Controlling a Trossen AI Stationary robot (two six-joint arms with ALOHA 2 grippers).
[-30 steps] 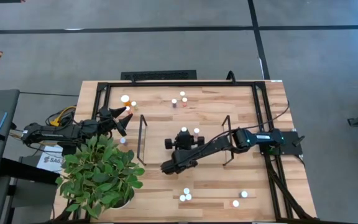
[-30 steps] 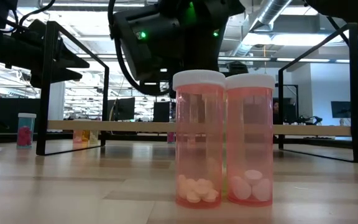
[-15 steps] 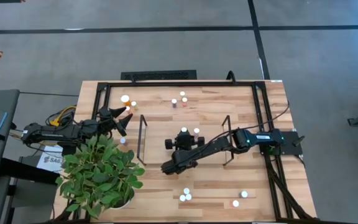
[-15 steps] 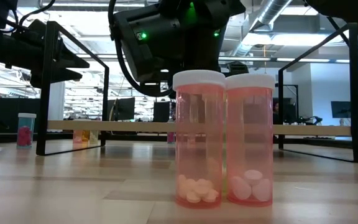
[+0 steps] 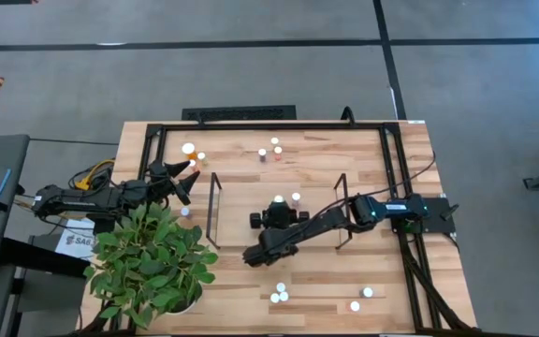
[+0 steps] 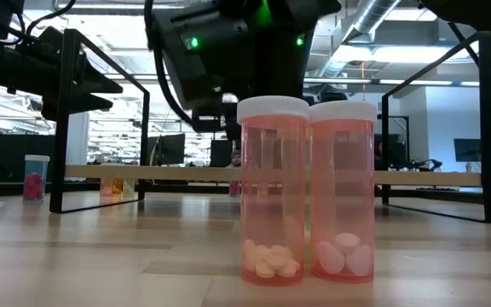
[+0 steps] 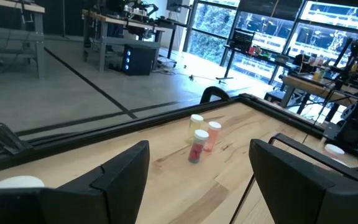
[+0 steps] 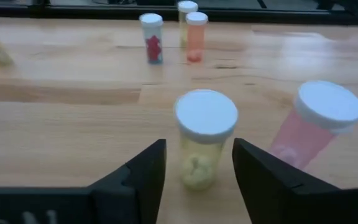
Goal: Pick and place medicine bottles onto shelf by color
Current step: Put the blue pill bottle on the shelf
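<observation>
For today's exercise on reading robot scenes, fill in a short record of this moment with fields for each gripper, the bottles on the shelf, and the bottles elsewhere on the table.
right gripper: over the shelf, jaws apart on either side of a yellowish white-capped bottle standing upright, not clamped
left gripper: open, holding nothing, waiting at the table's left near the plant
shelf bottles: the yellowish one and a pink bottle beside it
far-edge bottles: small group at the table's far edge
near-edge bottles: three standing close together, two of them pink, and two more to the right
</observation>
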